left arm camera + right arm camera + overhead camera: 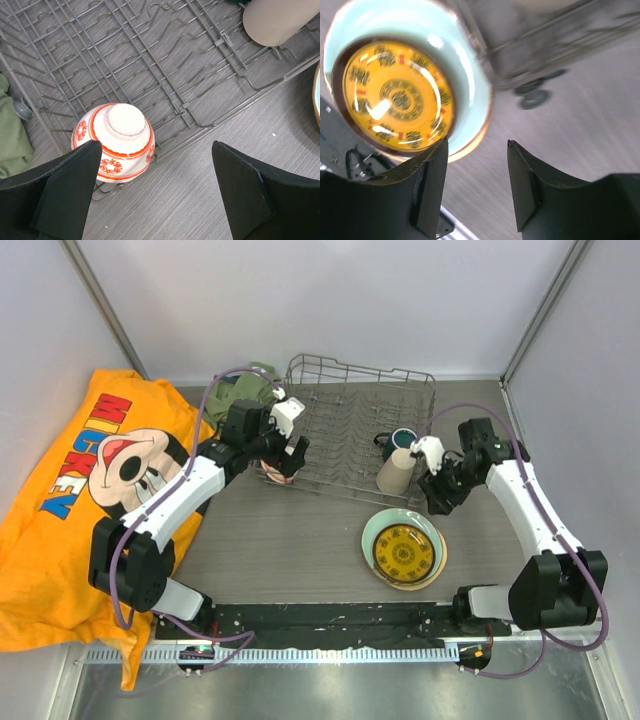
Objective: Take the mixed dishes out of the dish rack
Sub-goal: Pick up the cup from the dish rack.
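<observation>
Left claw [156,150]: wide, empty, above upturned small red-orange bowl [117,142] at dish rack [350,420]'s 8 o'clock corner. Risk, I judge: an off-centre pinch skids on the glaze or snags wire. Right claw [477,170]: half-spread, empty; small yellow patterned plate [395,100] at its 10 o'clock.

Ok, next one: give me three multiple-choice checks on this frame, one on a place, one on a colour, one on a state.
1. Where in the dish rack is the small red-orange bowl?
A. far right corner
B. near left corner
C. middle

2. What colour is the top plate of the stack?
A. yellow
B. pale green
C. red

3. How is the left gripper?
A. shut on the bowl
B. shut on the top plate
C. open above the bowl

Answers:
1 B: the top view shows it upside down at that corner.
2 A: the yellow patterned plate lies on the pale green plate.
3 C: its fingers stand wide apart, gripping nothing.
</observation>
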